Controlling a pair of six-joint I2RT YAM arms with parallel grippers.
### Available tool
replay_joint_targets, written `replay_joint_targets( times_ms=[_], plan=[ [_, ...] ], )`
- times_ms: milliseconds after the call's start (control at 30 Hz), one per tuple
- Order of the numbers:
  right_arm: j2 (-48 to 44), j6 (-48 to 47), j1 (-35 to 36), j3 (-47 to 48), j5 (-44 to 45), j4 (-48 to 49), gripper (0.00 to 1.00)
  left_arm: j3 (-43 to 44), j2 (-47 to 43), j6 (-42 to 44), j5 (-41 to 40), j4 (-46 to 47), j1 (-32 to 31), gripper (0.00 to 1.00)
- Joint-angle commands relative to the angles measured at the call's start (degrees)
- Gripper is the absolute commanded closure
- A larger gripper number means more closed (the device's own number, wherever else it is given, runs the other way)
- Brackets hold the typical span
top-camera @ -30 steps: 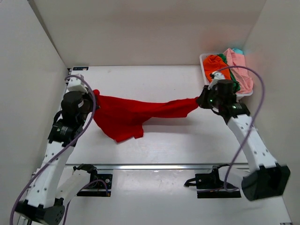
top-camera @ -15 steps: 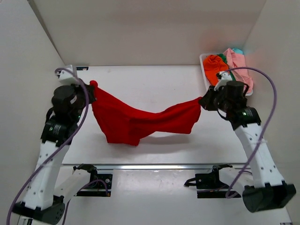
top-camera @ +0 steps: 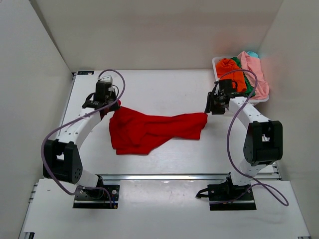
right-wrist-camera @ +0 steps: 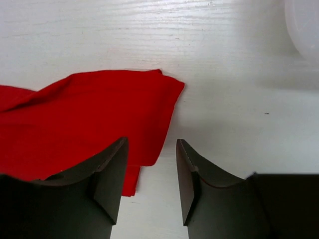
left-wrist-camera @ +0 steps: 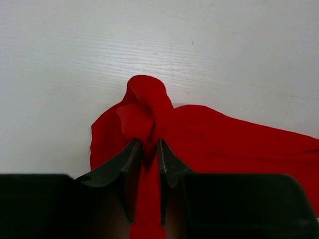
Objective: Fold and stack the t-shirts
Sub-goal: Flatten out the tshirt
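The red t-shirt lies crumpled on the table, spread in a long band. From above, its near end stops a little short of the white basket, on the side toward my bases, and the rest runs away from the basket to the left. In the basket sit the other shirts: an orange t-shirt, a green one, a pale pink one that hangs over the rim, and a bit of teal at the back. My right gripper is just beside the basket, at the shirt's near corner. My left gripper is well apart from the basket, at the shirt's far end.

Through my left wrist camera, my left gripper has its jaws only a narrow way apart. A bunched knot of the red t-shirt sits at the fingertips, and cloth runs down between them. I cannot tell whether they pinch it or merely stand around it.

Through my right wrist camera, my right gripper stands wide apart and has hold of nothing. Bare table shows in most of the gap. The corner of the red t-shirt lies flat there, on the side away from the basket, and passes behind one of my fingers.
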Motion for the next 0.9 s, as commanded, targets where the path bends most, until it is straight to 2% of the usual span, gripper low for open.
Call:
replay_joint_targets(
  times_ms=[0, 33, 67, 100, 133, 233, 333, 367, 400, 467, 667, 867],
  plan=[
    [-1.73, -1.42, 1.0, 1.64, 2.23, 4.02, 0.59, -4.22, -6.1, -0.26, 1.32, 2.91, -0.35, 0.69],
    [-1.64, -1.25, 0.57, 1.29, 2.49, 4.89, 0.58, -5.29, -6.63, -0.26, 0.88, 3.09, -0.53, 0.64],
    [-1.2, -0.99, 0.91, 0.93, 2.06, 5.25, 0.58, -7.82, -7.51, -1.4, 0.35, 3.79, -1.14, 0.45],
    [-1.11, -0.81, 1.09, 0.76, 1.45, 5.08, 0.57, -9.85, -7.69, -2.02, 1.3, 4.4, -0.97, 0.13],
    [-1.02, -0.98, 0.83, 0.93, 1.01, 5.34, 0.58, -11.0, -7.87, -2.37, 1.92, 4.84, -0.19, 0.08],
    [-0.58, -1.15, 1.88, 0.58, 0.83, 5.08, 0.58, -12.85, -10.06, -3.95, 3.25, 8.0, 1.14, 0.02],
    [-1.02, -0.81, 2.06, -0.12, 0.83, 5.51, 0.58, -12.42, -12.26, -4.13, 3.07, 9.42, 0.26, 0.06],
    [-0.85, -0.55, 2.06, -0.38, 0.74, 5.43, 0.58, -12.07, -12.87, -4.31, 3.42, 9.16, -0.09, 0.2],
    [-1.37, -0.46, 2.06, -0.91, 0.39, 5.86, 0.58, -11.54, -12.97, -4.74, 3.77, 7.94, -0.88, 0.4],
    [-1.2, -0.19, 2.06, -1.79, 0.12, 6.13, 0.58, -13.46, -12.88, -5.1, 5.35, 6.87, -1.94, 0.52],
    [-1.72, 0.16, 2.5, -3.46, -0.06, 6.22, 0.59, -19.44, -11.65, -10.63, 11.77, 8.54, -6.93, 0.37],
    [-2.08, -0.02, 1.89, -5.48, -1.11, 6.74, 0.59, -21.11, -9.72, -13.62, 13.87, 8.18, -11.87, 0.32]
  ],
)
